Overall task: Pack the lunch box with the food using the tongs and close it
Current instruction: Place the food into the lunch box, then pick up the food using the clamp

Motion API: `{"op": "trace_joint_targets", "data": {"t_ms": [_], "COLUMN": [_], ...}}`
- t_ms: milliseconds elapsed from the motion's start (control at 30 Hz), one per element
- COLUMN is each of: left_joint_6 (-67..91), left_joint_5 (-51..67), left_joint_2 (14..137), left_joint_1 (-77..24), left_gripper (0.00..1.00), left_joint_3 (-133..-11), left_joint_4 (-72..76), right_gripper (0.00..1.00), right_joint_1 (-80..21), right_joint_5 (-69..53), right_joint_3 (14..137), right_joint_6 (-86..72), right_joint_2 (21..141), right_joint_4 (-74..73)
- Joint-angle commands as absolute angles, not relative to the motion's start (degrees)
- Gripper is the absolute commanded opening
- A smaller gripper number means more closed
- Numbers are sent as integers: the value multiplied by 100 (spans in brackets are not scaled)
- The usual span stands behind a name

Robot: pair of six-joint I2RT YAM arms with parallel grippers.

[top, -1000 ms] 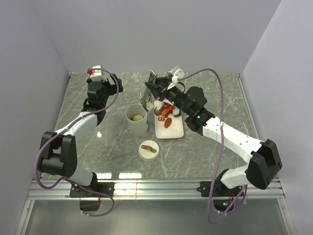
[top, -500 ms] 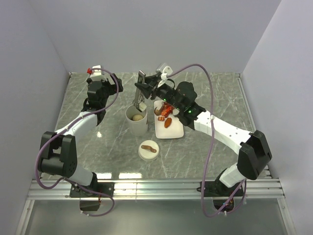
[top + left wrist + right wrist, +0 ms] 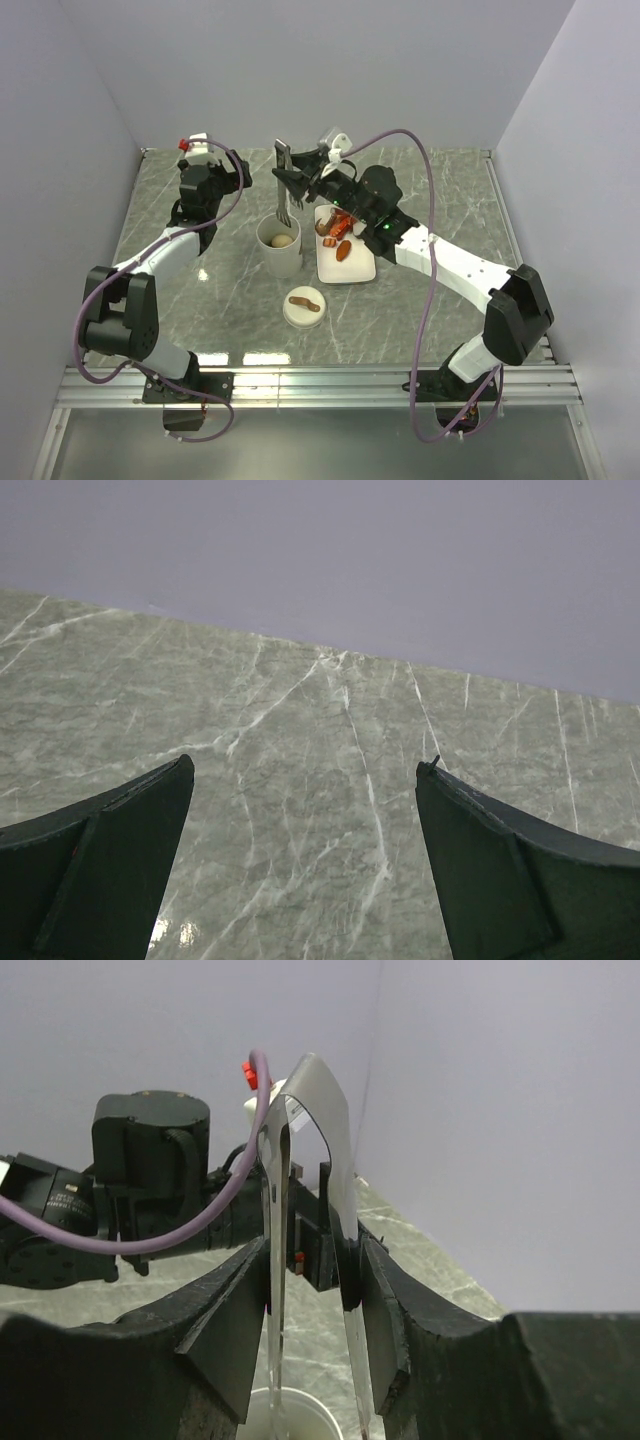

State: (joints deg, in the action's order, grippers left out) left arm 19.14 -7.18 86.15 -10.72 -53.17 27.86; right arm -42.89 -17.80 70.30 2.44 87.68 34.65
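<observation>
Well, my right tool (image 3: 312, 1260) clamps the slim grey metal tongs (image 3: 330, 1120) over the tall white cylindrical lunch box (image 3: 283, 262); flat white plate (image 3: 355, 268) of food (image 3: 340, 232) just beside it, round cream lid (image 3: 303, 306) nearer; left tool (image 3: 305, 770) apart.

Tongs (image 3: 325, 1110): bright polished metal, mirror-like. Table (image 3: 300, 730): grey-green marble look, white veins, smooth, glossy. Left gripper (image 3: 305, 765) fingers (image 3: 110, 870): dark matt plastic. Lunch box (image 3: 283, 260), plate (image 3: 358, 270): white, smooth. Lid (image 3: 293, 313): cream, smooth. Right arm shell (image 3: 460, 270): white glossy plastic. Cable (image 3: 263, 1100): purple, smooth, rubbery. Walls (image 3: 300, 560): matt.
</observation>
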Motion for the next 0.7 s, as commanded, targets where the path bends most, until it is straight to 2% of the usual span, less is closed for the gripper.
{"op": "trace_joint_targets", "data": {"t_ms": [0,400,667], "left_joint_6": [1846,1854,1854], "left_joint_5": [-756,-747,-738], "left_joint_2": [8631,8657,8648], "left_joint_1": [-1099,-1099,-1099], "left_gripper": [99,99,99], "left_joint_3": [-5572,-5590,-5572], "left_joint_4": [2848,2848,2848], "right_gripper": [47,46,46], "right_joint_1": [-4333,-4324,-4280], "right_joint_5": [-1653,-801,-317], "right_joint_3": [7023,5766,5300], "right_joint_6": [308,580,703], "right_joint_2": [8456,7270,7057], "right_joint_4": [4034,4701,4711]}}
